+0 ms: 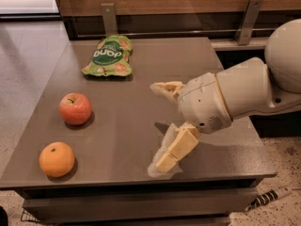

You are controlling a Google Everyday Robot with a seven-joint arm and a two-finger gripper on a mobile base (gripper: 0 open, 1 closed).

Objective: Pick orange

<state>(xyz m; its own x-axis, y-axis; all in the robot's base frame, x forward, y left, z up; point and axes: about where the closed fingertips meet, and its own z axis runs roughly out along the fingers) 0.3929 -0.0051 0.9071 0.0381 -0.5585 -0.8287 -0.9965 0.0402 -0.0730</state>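
Observation:
The orange point(57, 159) is round with a small dark stem dot and sits on the grey table point(136, 102) at its front left corner. My gripper point(160, 126) is over the middle right of the table, well to the right of the orange and apart from it. It is open and empty: one cream finger point(165, 88) points left at the upper side, the other point(171, 154) hangs down toward the table's front edge.
A red-pink apple point(75, 108) stands just behind the orange. A green snack bag point(109, 55) lies at the back left. A wooden wall with metal brackets runs behind the table. A cable lies on the floor at bottom right.

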